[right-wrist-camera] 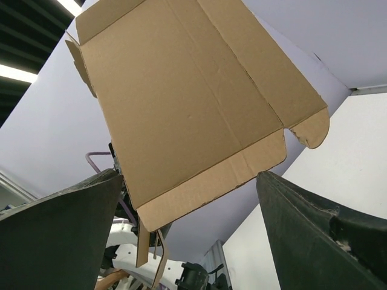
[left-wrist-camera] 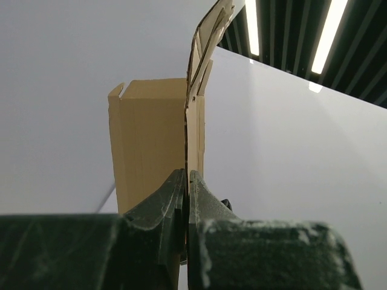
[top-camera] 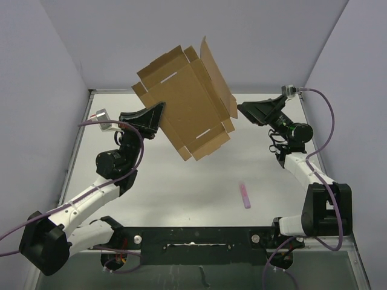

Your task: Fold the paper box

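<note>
The paper box [top-camera: 187, 103] is a flat brown cardboard sheet with flaps and creases, held tilted in the air above the table's far half. My left gripper [top-camera: 159, 113] is shut on its left edge. In the left wrist view the sheet [left-wrist-camera: 148, 139] rises edge-on from the pinched jaws of the left gripper [left-wrist-camera: 187, 176]. My right gripper [top-camera: 243, 109] stands open just off the sheet's right flaps, not touching. The right wrist view shows the box's underside [right-wrist-camera: 181, 103] above the wide-open right gripper [right-wrist-camera: 188, 176], with a flap edge between the fingers.
A small pink stick [top-camera: 245, 195] lies on the white table [top-camera: 181, 181], right of centre. Grey walls close in the table at the left, back and right. The arms' black base bar [top-camera: 193, 237] runs along the near edge.
</note>
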